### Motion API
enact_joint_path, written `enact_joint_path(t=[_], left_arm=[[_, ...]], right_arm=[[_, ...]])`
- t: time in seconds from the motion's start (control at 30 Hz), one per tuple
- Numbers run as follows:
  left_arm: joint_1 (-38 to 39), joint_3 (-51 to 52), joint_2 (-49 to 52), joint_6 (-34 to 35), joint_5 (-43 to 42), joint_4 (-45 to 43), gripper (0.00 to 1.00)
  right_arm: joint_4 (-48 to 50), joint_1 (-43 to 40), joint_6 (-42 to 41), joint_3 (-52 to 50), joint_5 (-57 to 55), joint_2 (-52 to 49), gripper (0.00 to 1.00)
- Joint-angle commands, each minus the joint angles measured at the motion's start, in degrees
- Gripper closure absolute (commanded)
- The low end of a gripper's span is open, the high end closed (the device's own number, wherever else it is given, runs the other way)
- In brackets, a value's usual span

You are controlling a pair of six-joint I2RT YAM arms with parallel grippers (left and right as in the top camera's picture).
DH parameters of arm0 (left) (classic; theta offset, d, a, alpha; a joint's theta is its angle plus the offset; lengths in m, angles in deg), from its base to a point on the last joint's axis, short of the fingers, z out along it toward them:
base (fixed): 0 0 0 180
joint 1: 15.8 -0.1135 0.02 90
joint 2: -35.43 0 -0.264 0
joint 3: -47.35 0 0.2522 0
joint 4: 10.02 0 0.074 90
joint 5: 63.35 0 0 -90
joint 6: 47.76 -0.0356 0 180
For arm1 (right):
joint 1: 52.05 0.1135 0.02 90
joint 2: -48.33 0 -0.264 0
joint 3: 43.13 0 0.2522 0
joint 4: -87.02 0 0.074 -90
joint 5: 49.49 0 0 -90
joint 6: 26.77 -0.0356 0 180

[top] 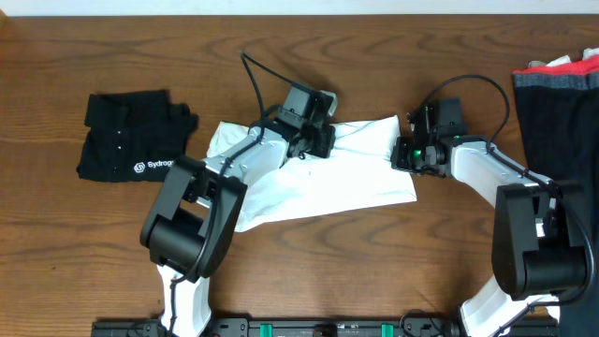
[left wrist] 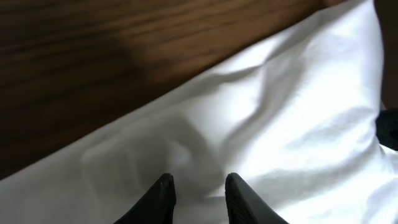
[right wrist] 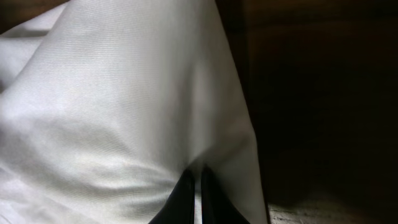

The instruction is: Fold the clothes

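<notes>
The clothes in hand are a white T-shirt (top: 323, 183), spread rumpled across the middle of the wooden table. My left gripper (top: 316, 140) hovers over the shirt's far edge. In the left wrist view its fingers (left wrist: 166, 186) stand apart, with white cloth (left wrist: 280, 124) under the left gripper (left wrist: 199, 182) and nothing pinched. My right gripper (top: 404, 154) sits at the shirt's right edge. In the right wrist view the right gripper (right wrist: 199, 180) is shut on a thin fold of the white fabric (right wrist: 124, 112), which rises slightly from the jaws.
A folded black shirt (top: 131, 136) with white lettering lies at the far left. A pile of dark and red garments (top: 562, 94) sits at the right edge. Bare wood (top: 374, 262) lies in front of the white shirt, between the arm bases.
</notes>
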Motion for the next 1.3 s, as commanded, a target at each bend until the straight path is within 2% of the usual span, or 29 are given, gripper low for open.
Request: enact_joint_path(t=[0.0,0.13,0.17,0.23,0.3,0.47,0.9,1.27], left_arm=[[0.17,-0.59,0.50,0.31,-0.74,0.15,0.75],[-0.02,-0.59,0.39,0.28,0.96,0.24,0.79],[-0.48,-0.61,0.02,0.31,2.36,0.74,0.78],[-1.51,-0.61,-0.83,0.31,3.39,1.36,0.68],[-2.67,-0.61,-1.70,0.31,3.58,1.92,0.67],[-3.74,-0.59,-1.92,0.35,3.34,3.89,0.67],[2.38,-0.59,-1.38,0.52,3.41,5.16,0.67],[-0.11,-0.61,-1.42,0.52,3.80,4.90,0.64]], right_arm=[[-1.60,0.68,-0.35,-2.34,-2.67,-4.24,0.94],[-1.57,0.68,-0.35,-2.34,-2.67,-4.24,0.94],[-1.60,0.66,-0.35,-2.34,-2.67,-4.24,0.94],[-1.62,0.66,-0.35,-2.34,-2.67,-4.24,0.94],[-1.60,0.66,-0.35,-2.34,-2.67,-4.24,0.94],[-1.53,0.68,-0.35,-2.34,-2.64,-4.24,0.94],[-1.57,0.66,-0.35,-2.34,-2.67,-4.24,0.94],[-1.62,0.68,-0.35,-2.34,-2.67,-4.24,0.93]])
